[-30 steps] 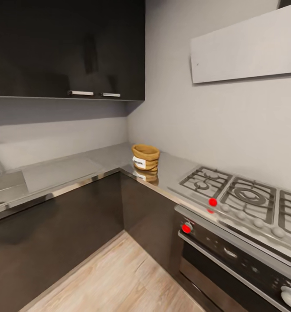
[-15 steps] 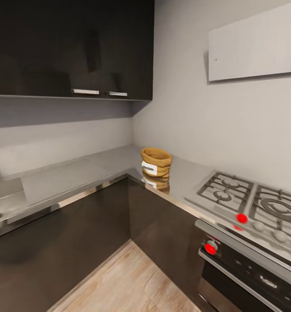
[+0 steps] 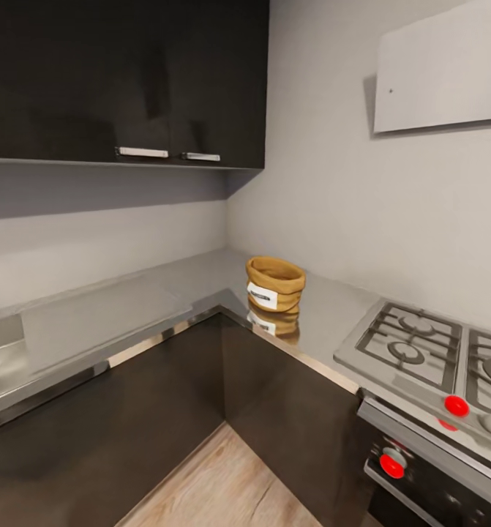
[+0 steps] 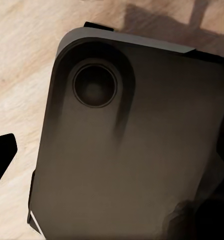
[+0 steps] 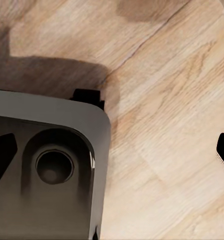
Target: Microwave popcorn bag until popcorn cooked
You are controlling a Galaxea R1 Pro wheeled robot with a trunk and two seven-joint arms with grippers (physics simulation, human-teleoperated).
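At the corner of a grey-walled kitchen, dark upper cabinets point(image 3: 121, 73) hang over an L-shaped steel countertop point(image 3: 99, 315) that runs along both walls above dark base units, with pale wood floor point(image 3: 223, 483) showing in the angle between them. A gas hob point(image 3: 413, 344) with grey grates sits in the worktop's right-hand run, red-marked knobs on its front edge and on the oven panel below it. Between the hob and the corner stands the popcorn bag point(image 3: 274, 285), a small orange-brown sack with a rolled rim and a white label, upright near the counter's front edge and mirrored in the steel.

Both wrist cameras look down at wood flooring and the robot's own dark base point(image 4: 137, 150), which suggests the arms hang low at its sides. Of the right gripper point(image 5: 112, 155) two dark fingertips sit at opposite edges of its view, spread wide and holding nothing; of the left gripper a single dark tip point(image 4: 1, 155) shows, so its state cannot be told.

The step in hand looks like the approach. Doing it well likely means stopping square to the bag, clear of the cabinet fronts, then raising an arm above counter height before reaching, and closing on the sack's body rather than its soft rim so it stays upright.
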